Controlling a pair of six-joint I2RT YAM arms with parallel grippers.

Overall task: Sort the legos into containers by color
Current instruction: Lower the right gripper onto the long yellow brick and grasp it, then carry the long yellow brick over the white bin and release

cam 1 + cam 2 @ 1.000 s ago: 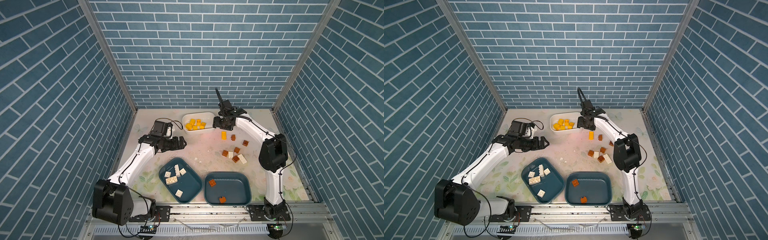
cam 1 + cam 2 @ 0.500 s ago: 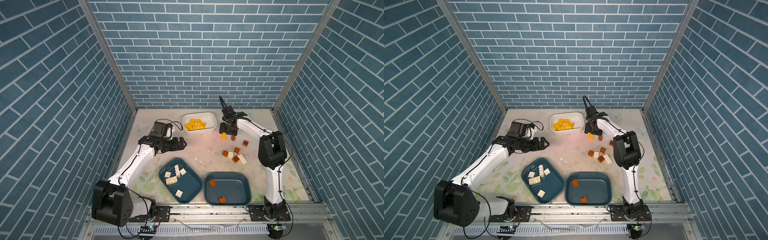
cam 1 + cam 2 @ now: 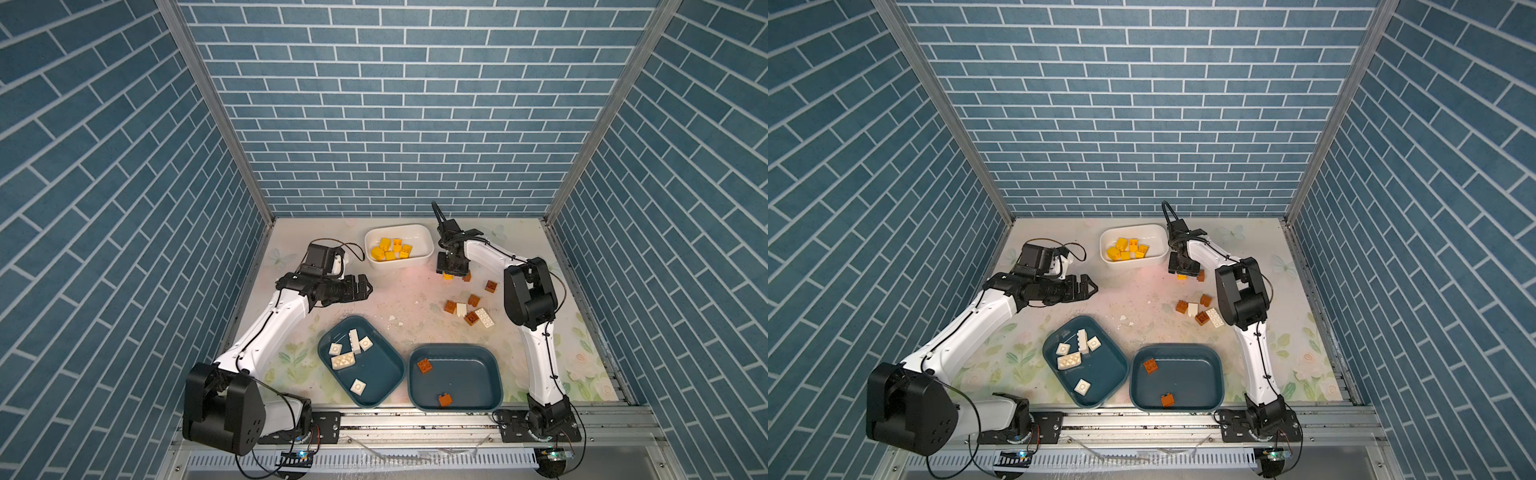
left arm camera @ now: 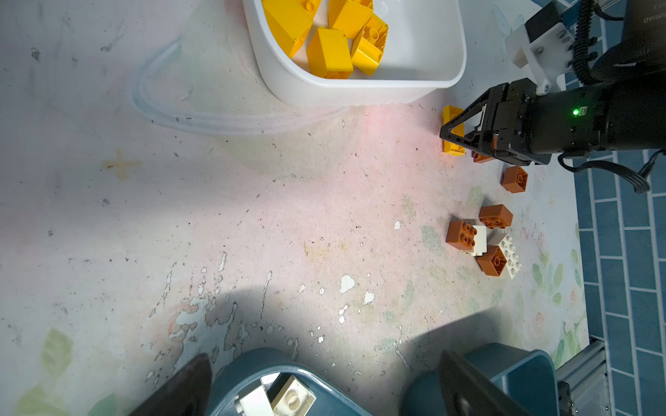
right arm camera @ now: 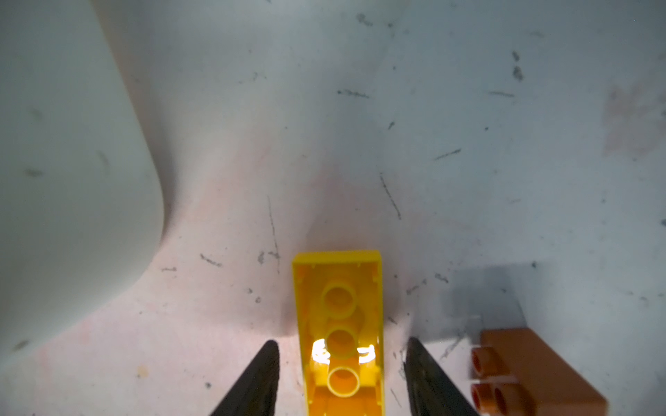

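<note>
Up front on the surface point(image 3: 395, 291), the left teal tub point(image 3: 384, 378) holds white bricks point(image 3: 343, 360); the right teal tub point(image 3: 469, 382) just beside it holds two brown bricks point(image 3: 424, 365). Beyond them, toward the right, loose brown and white bricks point(image 3: 471, 318) lie clustered. Farther back on the left, the left gripper point(image 3: 369, 289) hovers above bare surface, spread wide and empty. Farther still, the right gripper point(image 5: 342, 342) points down over a long yellow brick point(image 5: 338, 288) lying on the surface (hollow underside up); its fingers point(image 5: 259, 374) straddle one end, a narrow gap showing on each side, gripping nothing. A single brown brick point(image 5: 522, 367) lies just beside it. At the back, the white tub point(image 3: 420, 239) holds the other yellow bricks point(image 3: 390, 249).
</note>
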